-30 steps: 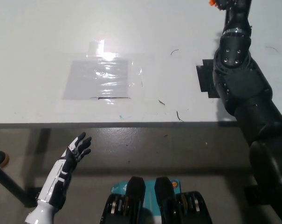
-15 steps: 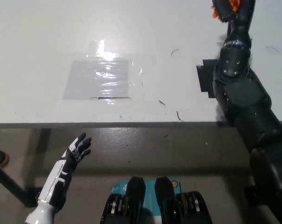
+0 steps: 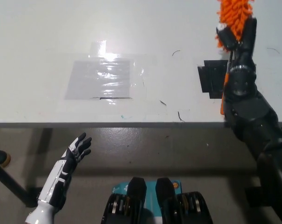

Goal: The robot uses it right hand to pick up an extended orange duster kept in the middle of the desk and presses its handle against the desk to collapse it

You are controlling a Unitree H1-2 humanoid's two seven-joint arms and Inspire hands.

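Nearest the camera, at the lower left and below the desk's front edge, the white left hand (image 3: 77, 150) rests over the floor with its fingers spread apart and nothing in it. Beyond it, the grey desk (image 3: 47, 37) fills the upper part of the view; a sheet of clear tape or film (image 3: 101, 78) lies flat on its middle-left, shining under the light. Over to the right, a black square patch (image 3: 210, 77) sits on the desk top, partly covered by the black right arm that rises from the bottom right corner. Farther up along that arm, the right hand (image 3: 237, 35) is closed around the orange duster (image 3: 234, 16), gripping it just below the fluffy head. The duster's orange head stands above the hand at the top edge of the view, while its thin orange handle (image 3: 224, 91) runs down beside the wrist, towards the desk's front edge.
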